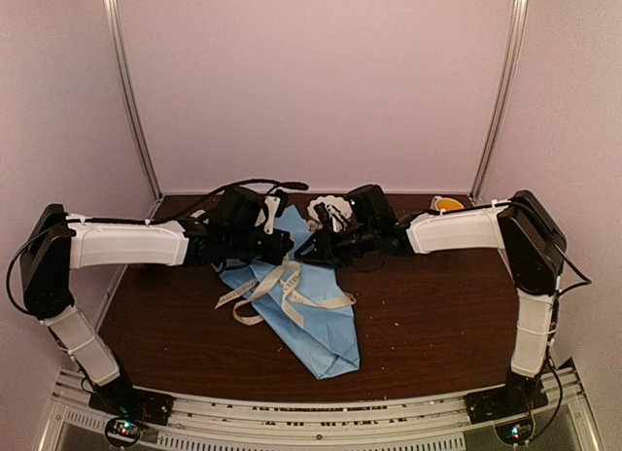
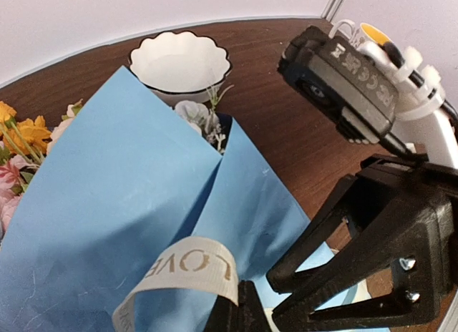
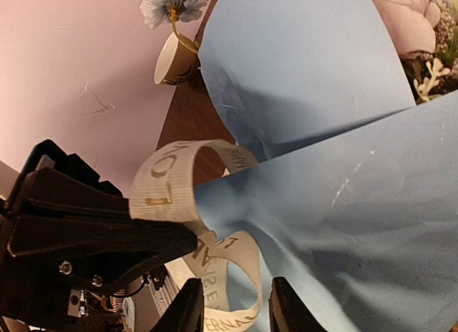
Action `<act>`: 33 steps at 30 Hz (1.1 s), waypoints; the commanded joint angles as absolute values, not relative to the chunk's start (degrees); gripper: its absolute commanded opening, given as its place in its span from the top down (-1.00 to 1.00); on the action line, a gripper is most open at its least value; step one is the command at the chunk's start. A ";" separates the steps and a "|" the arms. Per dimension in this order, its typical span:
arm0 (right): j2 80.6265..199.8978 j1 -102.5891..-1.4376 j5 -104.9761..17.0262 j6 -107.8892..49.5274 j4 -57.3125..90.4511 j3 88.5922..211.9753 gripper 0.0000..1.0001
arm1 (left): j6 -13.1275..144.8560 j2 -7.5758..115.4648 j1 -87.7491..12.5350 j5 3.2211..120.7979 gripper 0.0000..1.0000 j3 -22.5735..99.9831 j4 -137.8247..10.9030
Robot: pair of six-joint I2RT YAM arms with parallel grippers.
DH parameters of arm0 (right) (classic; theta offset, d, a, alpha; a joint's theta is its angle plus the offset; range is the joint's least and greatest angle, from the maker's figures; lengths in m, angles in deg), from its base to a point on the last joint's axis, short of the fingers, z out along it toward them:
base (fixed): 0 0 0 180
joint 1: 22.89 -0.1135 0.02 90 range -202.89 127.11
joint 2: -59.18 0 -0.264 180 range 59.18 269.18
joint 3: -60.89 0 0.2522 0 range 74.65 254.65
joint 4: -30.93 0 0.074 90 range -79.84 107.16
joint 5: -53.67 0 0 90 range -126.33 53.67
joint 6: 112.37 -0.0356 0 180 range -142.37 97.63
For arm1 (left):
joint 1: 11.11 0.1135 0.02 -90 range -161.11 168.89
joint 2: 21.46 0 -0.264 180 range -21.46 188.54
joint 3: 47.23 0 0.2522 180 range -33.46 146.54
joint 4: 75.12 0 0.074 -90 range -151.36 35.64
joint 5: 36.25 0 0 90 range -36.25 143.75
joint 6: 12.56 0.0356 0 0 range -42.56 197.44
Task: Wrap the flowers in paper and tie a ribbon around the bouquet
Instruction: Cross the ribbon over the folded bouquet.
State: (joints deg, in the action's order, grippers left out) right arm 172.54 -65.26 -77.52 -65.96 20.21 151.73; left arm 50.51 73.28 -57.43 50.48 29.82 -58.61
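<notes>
Fig.: L gripper (image 3: 187,239) pinches ribbon (image 3: 168,178) loop; R gripper (image 3: 236,307) narrowly parted round tail. Risk: tail slips, knot on bouquet (image 1: 326,336) slackens.

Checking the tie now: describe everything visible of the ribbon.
The ribbon is flat woven beige fabric with gold lettering, LOVE legible. It lies looped across the rolled blue paper, tails trailing onto the table. One loop arches up, pinched in the shut left gripper; another strand hangs between the fingers of the open right gripper.
</notes>
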 commanded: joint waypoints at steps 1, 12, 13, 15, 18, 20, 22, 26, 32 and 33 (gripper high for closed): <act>169.94 -65.25 -80.97 -65.94 27.51 148.20 0.40 | 49.16 72.52 -57.03 53.49 1.00 28.54 -62.32; 174.51 -65.54 -86.81 -72.56 42.29 148.95 0.44 | 48.79 71.36 -56.02 60.50 1.00 27.21 -62.64; 174.99 -65.66 -87.05 -72.38 41.74 149.40 0.44 | 48.60 71.30 -56.02 60.82 1.00 27.17 -63.08; 175.23 -65.92 -87.41 -72.32 41.40 149.45 0.44 | 48.30 70.99 -55.81 61.15 1.00 27.15 -63.36; 174.63 -66.38 -87.27 -71.67 41.71 148.06 0.46 | 46.38 69.85 -55.10 62.09 1.00 26.20 -64.93; 173.97 -66.63 -86.46 -71.17 42.38 146.63 0.47 | 45.00 69.08 -54.62 62.75 1.00 24.38 -67.65; 173.68 -66.91 -85.50 -70.56 42.72 145.89 0.47 | 44.38 68.98 -54.36 63.45 1.00 23.70 -68.62; 174.30 -67.74 -83.62 -68.56 42.24 146.43 0.46 | 43.38 69.10 -54.36 66.05 1.00 23.58 -68.13; 176.25 -68.25 -81.98 -68.16 41.36 147.97 0.45 | 42.46 68.49 -54.40 66.41 1.00 22.21 -70.20; 176.59 -68.45 -82.01 -67.76 40.57 148.58 0.45 | 42.38 68.77 -54.42 66.62 1.00 22.25 -70.28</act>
State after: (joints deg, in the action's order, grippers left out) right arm 174.64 -67.62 -84.10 -69.19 40.58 146.61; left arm 43.62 70.24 -54.15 63.59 22.57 -64.93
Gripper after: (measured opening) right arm 0.276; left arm 0.013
